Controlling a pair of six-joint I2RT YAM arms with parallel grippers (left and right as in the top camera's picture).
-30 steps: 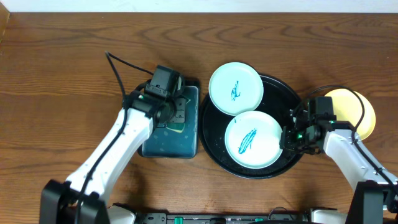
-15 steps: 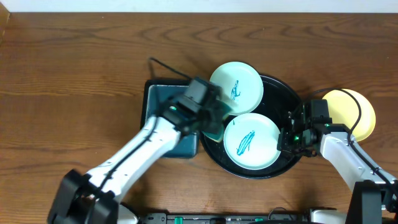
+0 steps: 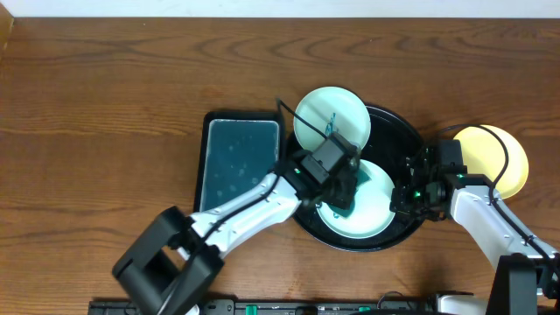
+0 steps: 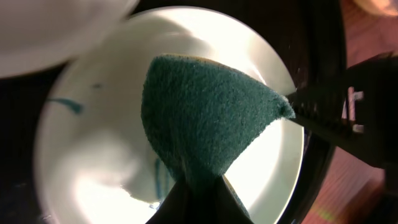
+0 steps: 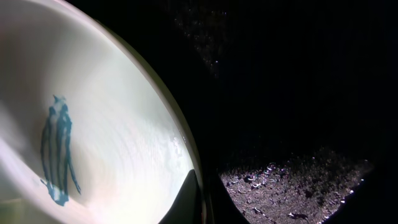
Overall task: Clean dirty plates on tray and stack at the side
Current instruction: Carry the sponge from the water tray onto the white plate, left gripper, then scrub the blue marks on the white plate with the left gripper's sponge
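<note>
One plate [image 3: 374, 219] beneath left hand [image 3: 343, 191]

Even overhead light; wrist-view glare on plate [image 4: 93, 143], blurred edges.

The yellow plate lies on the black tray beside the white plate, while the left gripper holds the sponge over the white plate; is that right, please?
Not quite: the yellow plate lies on the table to the right of the black tray, as the overhead view shows. The left gripper does hold the sponge over the white plate.
</note>
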